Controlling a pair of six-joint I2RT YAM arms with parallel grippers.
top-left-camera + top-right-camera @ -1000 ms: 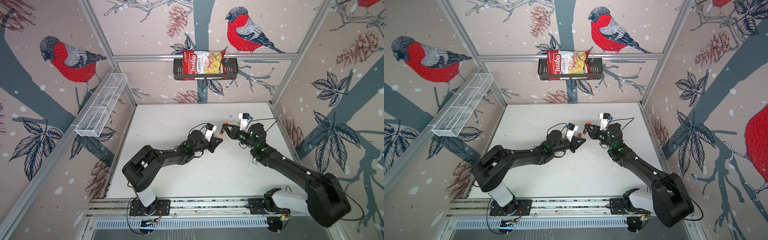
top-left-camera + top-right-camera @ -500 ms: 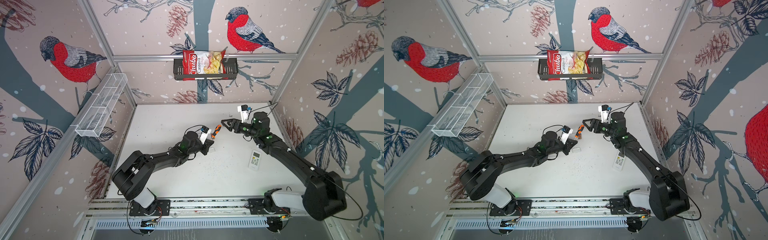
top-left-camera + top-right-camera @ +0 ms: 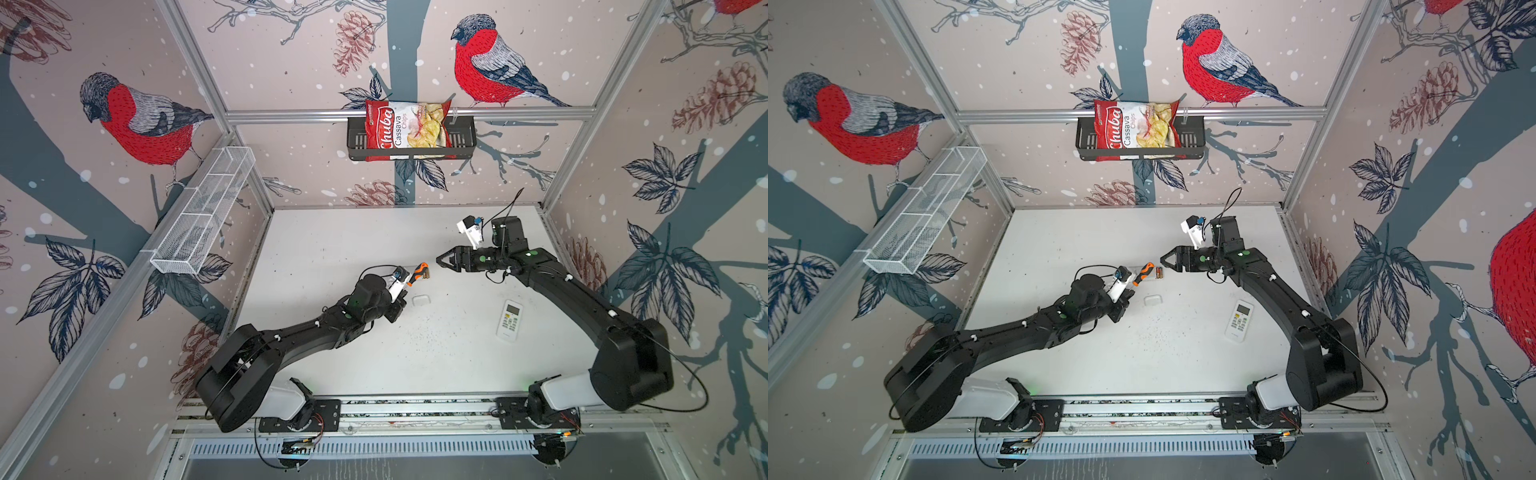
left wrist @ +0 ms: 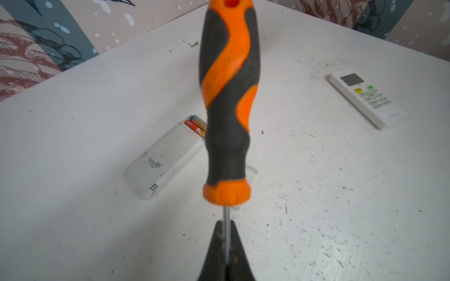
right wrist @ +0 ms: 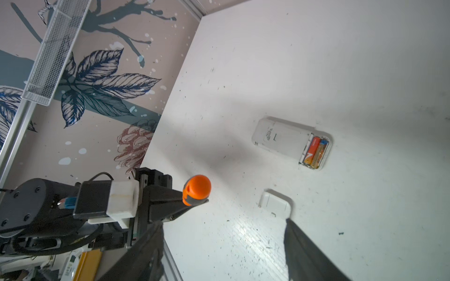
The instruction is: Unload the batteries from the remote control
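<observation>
Reading chip bag (image 3: 405, 124): "Chuba Cassava Chips" | remote (image 5: 280, 140) back label: illegible

A robot test booth, lab-style — aluminium frame (image 3: 291, 114), bird-print wall panels (image 3: 141, 124), white bench (image 3: 332, 241), two robot arms (image 3: 307, 332) on a rail (image 3: 415, 409).

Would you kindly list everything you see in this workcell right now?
face-down remote: one, white, mid-table, battery compartment open
batteries: two visible, orange and gold, inside that compartment
battery cover: one, white, on the table beside that remote
face-up remote: one, white, table's right side
screwdriver: one, orange-and-black handle, shaft in the left gripper
chips bag: one, red, in the black basket, back wall
wire basket: one, white, left wall
table: one, white
left gripper: shut on the screwdriver
right gripper: open, empty
</observation>
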